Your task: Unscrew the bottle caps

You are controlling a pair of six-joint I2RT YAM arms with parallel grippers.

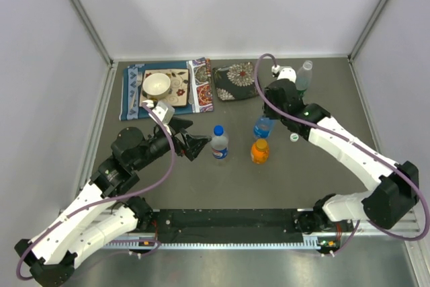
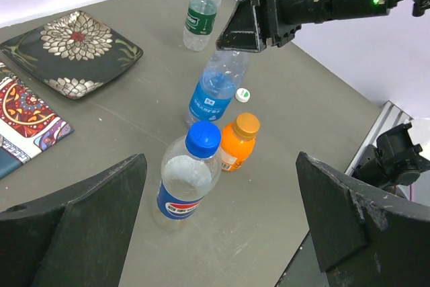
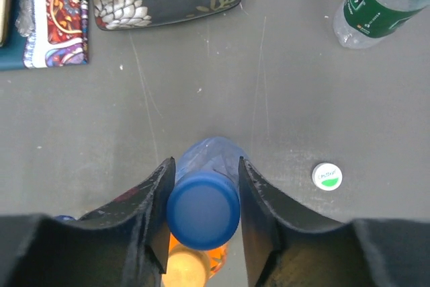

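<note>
Step in hand: the right arm is taking hold of the blue cap (image 3: 203, 210) on the blue-tinted bottle (image 2: 213, 93), ready to lift the bottle and pass it across.
Right fingers (image 3: 259, 199): they are pinching the blue cap from above, one on each side, with both inner faces seeming to touch it.
Left fingers (image 2: 87, 226): they are standing spread wide and holding nothing, pointing at the bottle with the blue and red label (image 2: 183, 186).
Where the bottles are: the blue-tinted bottle is standing upright mid-worktop (image 3: 201, 78), just behind the orange bottle (image 2: 238, 142). The green-label bottle (image 2: 201, 11) is standing well apart at the back.
Loose cap (image 3: 327, 176): a white and green one is lying on the worktop near the blue-tinted bottle.
Doing it well: the pinch looks centred. The bottle body is standing free.
Risk: the orange bottle is standing close enough that a tipping blue-tinted bottle could knock it over.
</note>
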